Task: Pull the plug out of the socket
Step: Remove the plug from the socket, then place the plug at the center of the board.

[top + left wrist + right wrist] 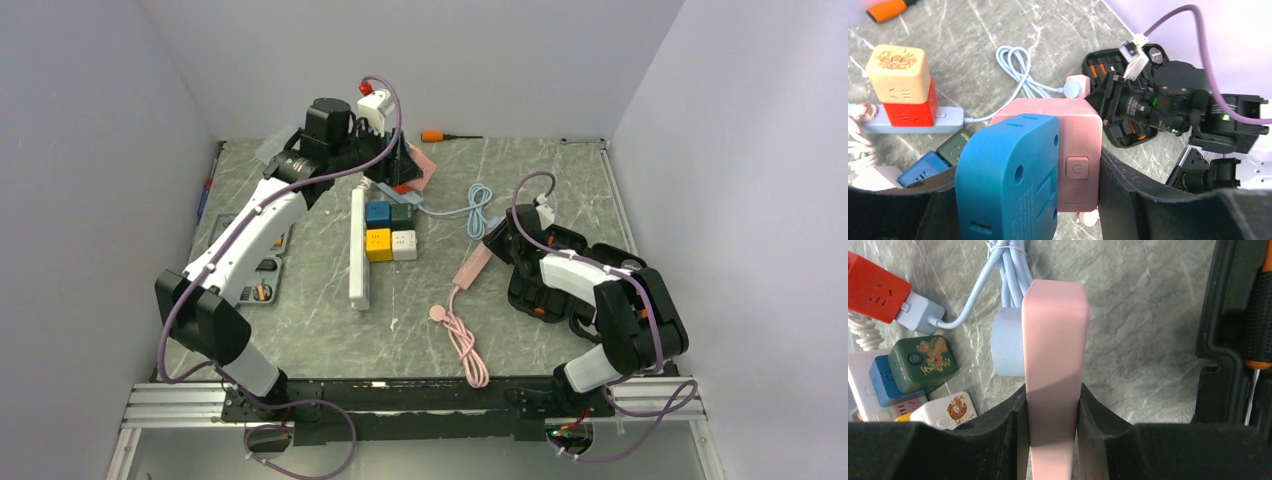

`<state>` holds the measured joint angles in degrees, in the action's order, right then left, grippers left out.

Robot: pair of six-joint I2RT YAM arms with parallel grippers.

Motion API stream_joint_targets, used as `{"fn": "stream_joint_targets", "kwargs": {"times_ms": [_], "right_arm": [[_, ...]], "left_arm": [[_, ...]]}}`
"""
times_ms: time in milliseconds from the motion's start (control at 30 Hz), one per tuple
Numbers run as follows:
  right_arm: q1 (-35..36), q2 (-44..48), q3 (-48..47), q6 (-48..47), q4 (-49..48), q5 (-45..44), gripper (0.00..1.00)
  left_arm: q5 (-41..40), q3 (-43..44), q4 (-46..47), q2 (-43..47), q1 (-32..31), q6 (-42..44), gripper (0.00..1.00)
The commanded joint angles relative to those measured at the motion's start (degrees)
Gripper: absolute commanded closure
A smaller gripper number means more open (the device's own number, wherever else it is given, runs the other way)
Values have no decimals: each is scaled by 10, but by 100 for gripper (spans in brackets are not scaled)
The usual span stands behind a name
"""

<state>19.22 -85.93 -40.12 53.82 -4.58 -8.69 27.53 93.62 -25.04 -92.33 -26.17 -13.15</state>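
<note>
Grey marbled desk (570,190) carrying: one orange-handled screwdriver (432,136) at the far edge and one white power strip (359,250) lying lengthwise near the middle. Just beside the strip, four in a square: blue cube (378,213), dark green cube (401,214), yellow cube (379,244), white cube (404,244). One black tool case (1225,350), right side.

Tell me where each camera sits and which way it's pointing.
Top external: above and behind the bases, looking down on the table; left arm and right arm show whole.
Left wrist: on the left arm, looking past the left claw, clamped on the pink cube socket and blue plug block, toward the right arm.
Right wrist: on the right arm, looking down along the right claw, gripping the pink power strip.
Shared: both wrist views show the pale blue cable and red cube.
</note>
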Motion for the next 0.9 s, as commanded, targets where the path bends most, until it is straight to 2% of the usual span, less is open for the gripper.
{"fn": "stream_joint_targets", "kwargs": {"times_ms": [0,100,133,233,300,333,600,867], "right_arm": [[2,13,15,-49,5,-9,100],[0,-2,-13,-69,23,16,100],[-1,-3,-21,-75,30,23,95],[-5,12,-29,-85,51,31,52],[-6,32,-26,-95,68,32,36],[-6,44,-23,-98,72,34,32],[-6,116,8,-99,111,59,19],[-4,245,64,-88,149,64,21]], "left_arm": [[11,-7,10,22,-21,14,100],[1,-37,1,24,-44,36,100],[-3,-48,-4,25,-53,50,100],[-16,-83,-20,28,-77,97,100],[0,-112,-26,30,-84,122,99],[7,-123,-33,27,-86,147,99],[1,-220,-33,13,-119,206,100],[-27,-271,-7,-8,-163,228,100]]}}
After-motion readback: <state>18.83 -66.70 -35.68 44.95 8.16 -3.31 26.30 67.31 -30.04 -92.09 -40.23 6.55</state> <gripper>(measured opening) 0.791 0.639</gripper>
